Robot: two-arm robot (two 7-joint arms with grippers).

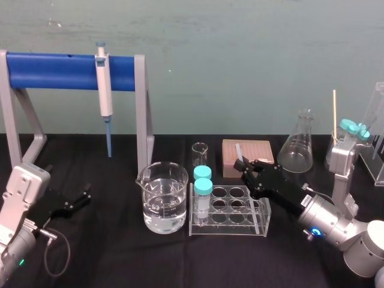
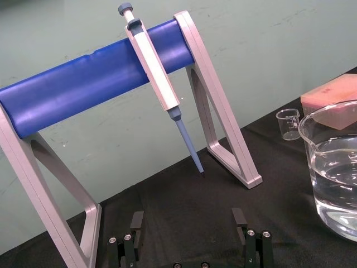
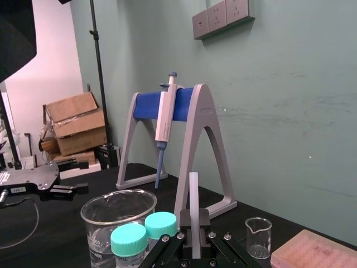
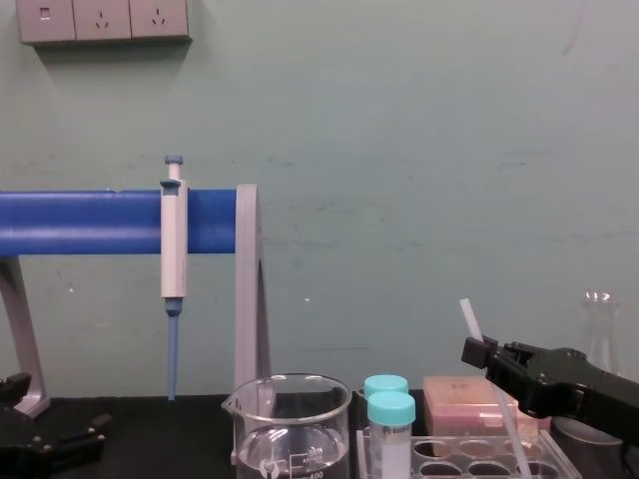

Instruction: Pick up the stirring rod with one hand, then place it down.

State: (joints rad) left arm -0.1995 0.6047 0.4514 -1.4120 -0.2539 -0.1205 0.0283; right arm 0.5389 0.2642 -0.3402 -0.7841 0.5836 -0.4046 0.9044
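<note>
Blue-tipped grey pipette (image 1: 105, 90) hanging from a blue-barred stand (image 1: 54, 63), large beaker (image 1: 162, 201) of clear liquid just left of a clear rack (image 1: 259, 223) holding two teal-capped tubes (image 1: 203, 187), small empty beaker (image 1: 200, 154), pink box (image 1: 263, 149) and conical flask (image 1: 297, 147) behind, black bench (image 1: 108, 252).

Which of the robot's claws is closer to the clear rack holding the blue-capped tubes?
Right. The right gripper, shut on the stirring rod, hovers just above the rack's back edge; the left gripper sits open far left, beyond the beaker.

one stirring rod (image 1: 239, 153), two beakers (image 1: 162, 201)
</note>
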